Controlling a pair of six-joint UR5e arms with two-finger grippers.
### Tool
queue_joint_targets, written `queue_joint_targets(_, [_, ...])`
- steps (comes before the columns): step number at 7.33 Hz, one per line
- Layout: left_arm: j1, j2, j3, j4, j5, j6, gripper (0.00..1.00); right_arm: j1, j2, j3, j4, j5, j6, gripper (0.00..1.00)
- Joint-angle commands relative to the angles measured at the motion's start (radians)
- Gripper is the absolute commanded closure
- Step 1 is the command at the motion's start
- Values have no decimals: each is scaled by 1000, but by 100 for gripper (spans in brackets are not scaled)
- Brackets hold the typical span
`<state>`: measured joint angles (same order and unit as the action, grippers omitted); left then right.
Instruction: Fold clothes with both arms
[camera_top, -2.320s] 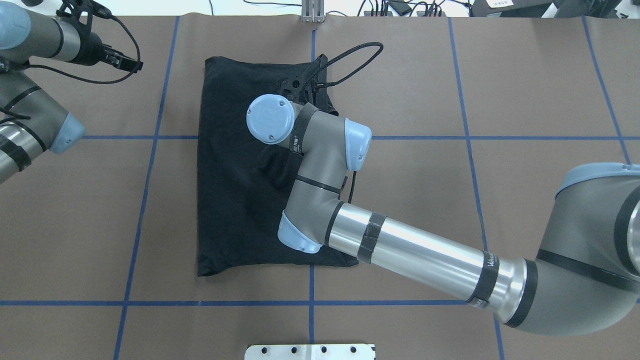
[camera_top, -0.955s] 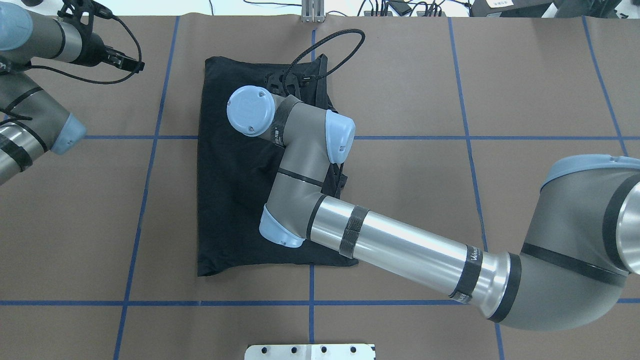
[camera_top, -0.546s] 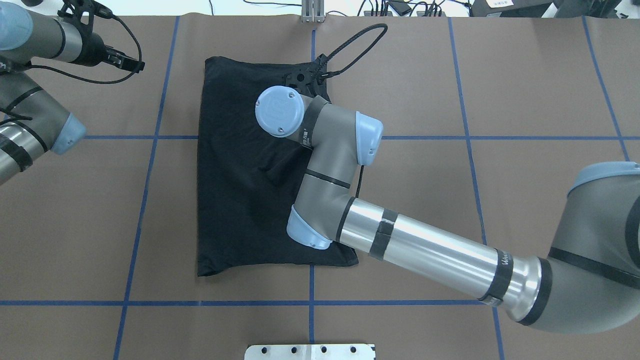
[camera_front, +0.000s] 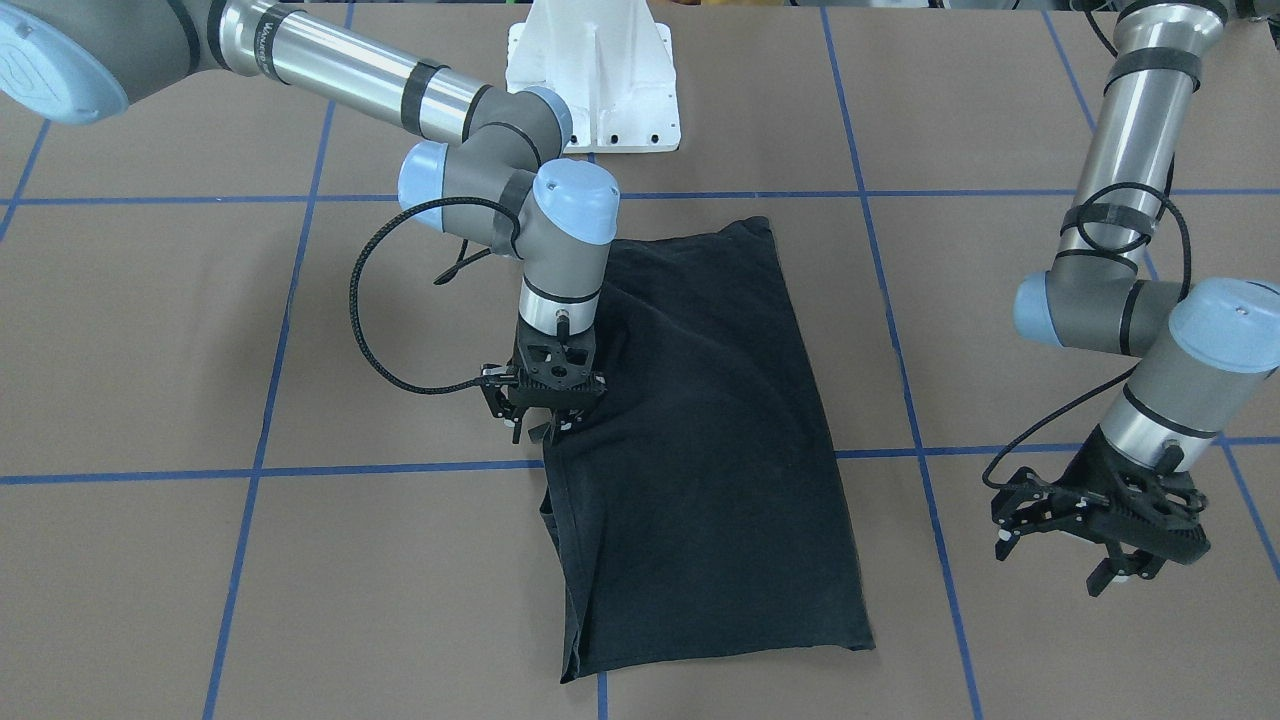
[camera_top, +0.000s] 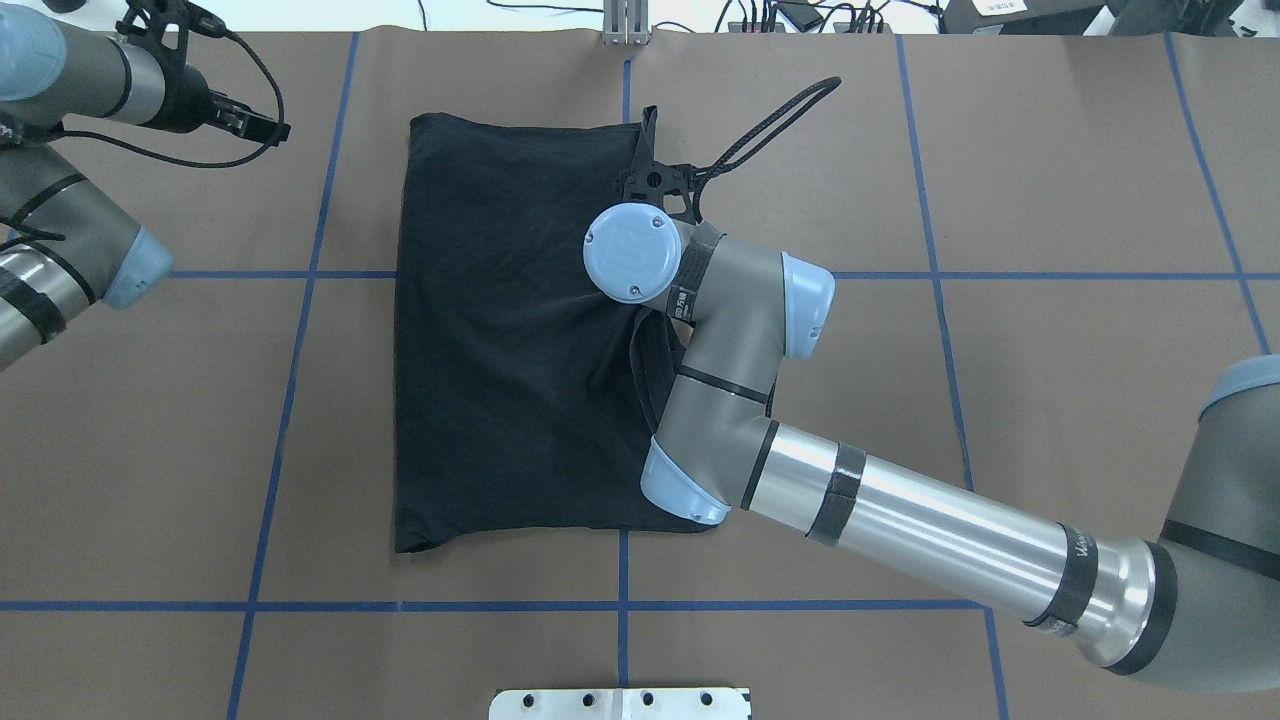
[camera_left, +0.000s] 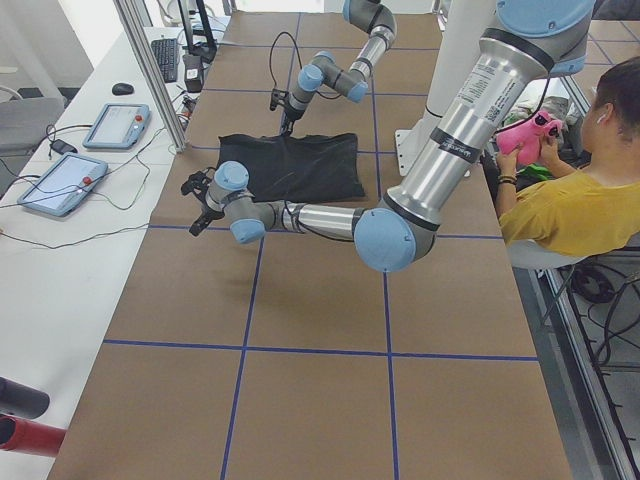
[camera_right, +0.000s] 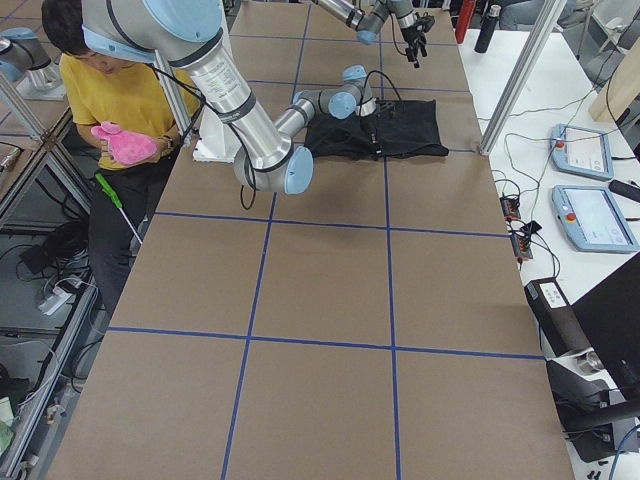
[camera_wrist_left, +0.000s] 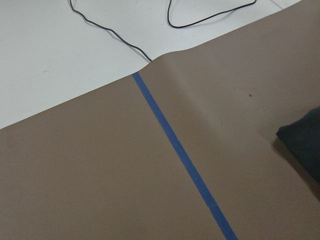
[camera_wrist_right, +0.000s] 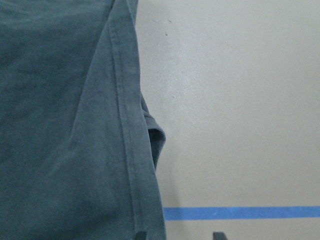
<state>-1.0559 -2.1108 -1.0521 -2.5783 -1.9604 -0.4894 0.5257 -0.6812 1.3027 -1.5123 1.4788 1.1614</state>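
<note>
T-shirt (camera_top: 500, 330): folded black rectangle, flat mid-table (camera_top: 1050, 180) | handling: looks soft, light and limp; best pinched at the hemmed edge or a corner | right gripper (camera_front: 548, 425): wrist tilted down at the shirt's right-hand long edge, jaws apart astride the hem, gripping nothing | left gripper (camera_front: 1090, 545): hangs well clear, fingers spread, empty

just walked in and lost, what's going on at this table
The right gripper sits open at the long edge of a folded black T-shirt on the brown table, one fingertip over the hem and one over the table. The left gripper hangs open off to the side, clear of the shirt. Nothing is gripped.
</note>
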Motion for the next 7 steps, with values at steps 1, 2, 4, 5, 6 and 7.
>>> queue_joint_targets(1, [1, 0, 1, 1, 0, 0, 0, 11, 17, 32, -11, 78, 90, 0])
queue_joint_targets(2, [1, 0, 0, 0, 0, -1, 0, -16, 34, 33, -41, 77, 125, 0])
queue_joint_targets(4, [1, 0, 0, 1, 0, -17, 0, -73, 46, 46, -69, 67, 195, 19])
queue_joint_targets(5, [1, 0, 0, 0, 0, -17, 0, -79, 45, 47, -121, 61, 192, 46])
queue_joint_targets(6, [1, 0, 0, 0, 0, -17, 0, -81, 42, 59, -158, 57, 182, 64])
queue_joint_targets(7, [1, 0, 0, 0, 0, -17, 0, -96, 40, 61, -164, 39, 181, 69])
